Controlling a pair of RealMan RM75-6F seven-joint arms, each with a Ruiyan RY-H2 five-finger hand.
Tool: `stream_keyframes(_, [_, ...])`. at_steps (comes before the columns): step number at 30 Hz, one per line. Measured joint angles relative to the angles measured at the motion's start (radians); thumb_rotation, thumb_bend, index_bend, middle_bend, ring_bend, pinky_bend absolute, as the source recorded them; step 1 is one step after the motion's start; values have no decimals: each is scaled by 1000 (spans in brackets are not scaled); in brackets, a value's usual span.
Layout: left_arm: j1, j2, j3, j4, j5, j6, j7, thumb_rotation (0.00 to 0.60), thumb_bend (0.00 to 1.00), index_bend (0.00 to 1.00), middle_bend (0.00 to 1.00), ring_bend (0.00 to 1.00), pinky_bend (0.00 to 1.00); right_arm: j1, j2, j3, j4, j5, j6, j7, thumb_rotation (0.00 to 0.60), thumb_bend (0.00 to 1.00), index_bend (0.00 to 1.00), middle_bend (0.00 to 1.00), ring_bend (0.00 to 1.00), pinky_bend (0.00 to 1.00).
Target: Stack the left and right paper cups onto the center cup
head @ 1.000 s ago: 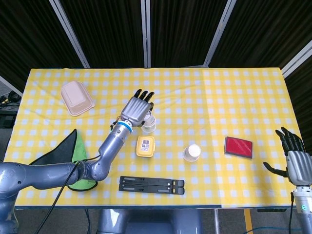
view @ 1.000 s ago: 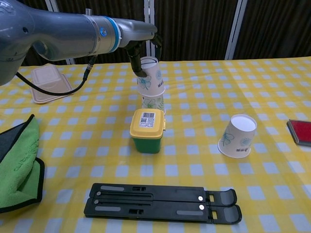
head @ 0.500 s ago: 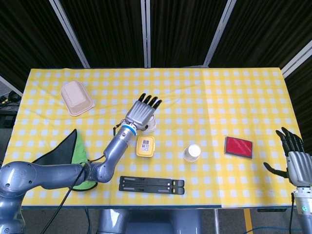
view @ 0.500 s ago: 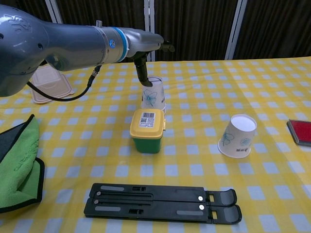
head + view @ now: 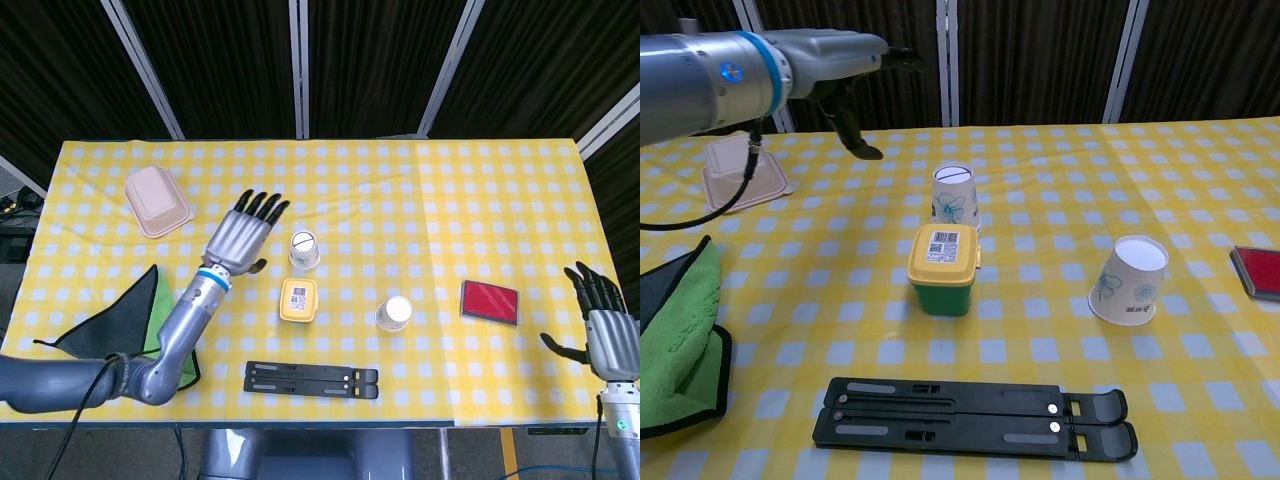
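Note:
A stack of paper cups with a green flower print [image 5: 304, 249] [image 5: 955, 198] stands upside down at the table's middle, just behind a yellow-lidded green box. Another paper cup [image 5: 394, 313] [image 5: 1128, 281] stands upside down to the right. My left hand [image 5: 240, 232] [image 5: 845, 70] hovers open to the left of the stack, fingers spread, holding nothing. My right hand [image 5: 606, 320] is open at the table's far right edge, away from the cups; the chest view does not show it.
A yellow-lidded green box [image 5: 943, 268] sits in front of the stack. A black folding stand [image 5: 970, 417] lies near the front edge. A green cloth [image 5: 678, 335] is at the left, a beige clamshell box [image 5: 157, 201] at the back left, a red card [image 5: 489, 302] at the right.
My left hand let go of the upper cup, which dropped down over the center cup. The hand then opened and drew away to the left.

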Motion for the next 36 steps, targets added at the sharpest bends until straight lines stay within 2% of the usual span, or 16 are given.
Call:
stream_keyframes(5, [157,85,107,-111,170,175,-63,600,239,0,0,0,0,3,-9,-3,-5,-8,4,-40,600,57,93,0,0,0])
stream_keyframes(8, [269,117,184,-142,284,296,-106,600,138,0,0,0,0,4,-15,-2,-14,-11,14,-74,600,56,93,0,0,0])
stream_keyframes(10, [350,133,240,-150,361,379,-136,600,90,0,0,0,0,3,-18,-1,-20,-13,20,-93,600,57,93,0,0,0])
stream_keyframes(13, [459,152,311,-144,456,486,-182,600,72,0,0,0,0,1,-21,-1,-39,-15,30,-123,600,57,93,0,0,0])
stream_keyframes(19, [623,186,400,-95,573,619,-286,600,68,0,0,0,0,9,-10,-3,-115,-30,30,-178,600,66,179,0,0,0])
stream_keyframes(25, [717,210,425,-38,644,663,-400,600,68,0,0,0,0,55,29,0,-260,-56,-21,-283,600,90,228,0,0,0])
stream_keyframes(30, [750,225,417,-6,678,663,-459,600,68,0,0,0,0,126,54,17,-401,-40,-129,-427,600,94,224,0,0,0])
stream_keyframes(36, [776,240,396,14,696,632,-496,600,68,0,0,0,0,228,49,51,-502,97,-286,-587,600,94,222,0,0,0])
